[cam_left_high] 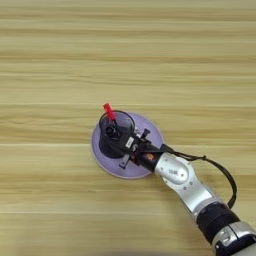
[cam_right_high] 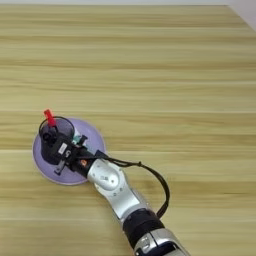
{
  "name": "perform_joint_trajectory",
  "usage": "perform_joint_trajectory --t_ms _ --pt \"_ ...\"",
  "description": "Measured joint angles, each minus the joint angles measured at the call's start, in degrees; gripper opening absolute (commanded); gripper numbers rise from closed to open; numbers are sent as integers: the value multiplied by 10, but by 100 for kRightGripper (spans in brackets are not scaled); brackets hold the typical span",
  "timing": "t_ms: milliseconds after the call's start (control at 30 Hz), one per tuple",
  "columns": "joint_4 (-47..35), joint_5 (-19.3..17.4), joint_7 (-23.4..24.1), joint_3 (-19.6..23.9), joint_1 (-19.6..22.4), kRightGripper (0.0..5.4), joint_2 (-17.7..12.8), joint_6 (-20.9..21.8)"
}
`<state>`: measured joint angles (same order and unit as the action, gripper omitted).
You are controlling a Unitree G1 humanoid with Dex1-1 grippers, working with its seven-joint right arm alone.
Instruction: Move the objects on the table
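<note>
Looking at our right gripper (cam_left_high: 116, 133) first, we see its black fingers at the rim of the black mesh pen cup (cam_left_high: 113, 131), a little left of the middle of the frame. We cannot tell if the fingers pinch the cup or are loose, because they blend into the dark mesh. The cup stands on the round lilac plate (cam_left_high: 150, 127). A red-capped marker (cam_left_high: 108, 111) sticks up out of the cup and leans to the upper left. Our silver forearm (cam_left_high: 186, 181) runs from the cup down to the lower right corner, with a black cable (cam_left_high: 220, 170) looping beside it. The plate lies on the wide wooden table (cam_left_high: 128, 55).
</note>
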<state>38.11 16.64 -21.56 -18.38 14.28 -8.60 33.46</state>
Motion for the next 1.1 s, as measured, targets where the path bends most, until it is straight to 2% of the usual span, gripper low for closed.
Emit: perform_joint_trajectory --t_ms 533,933,1100 --pt "-19 3 14 1 -1 133 -4 21" --pt "-47 11 35 16 -2 133 -14 19" --pt "-61 11 38 27 -6 133 -17 6"
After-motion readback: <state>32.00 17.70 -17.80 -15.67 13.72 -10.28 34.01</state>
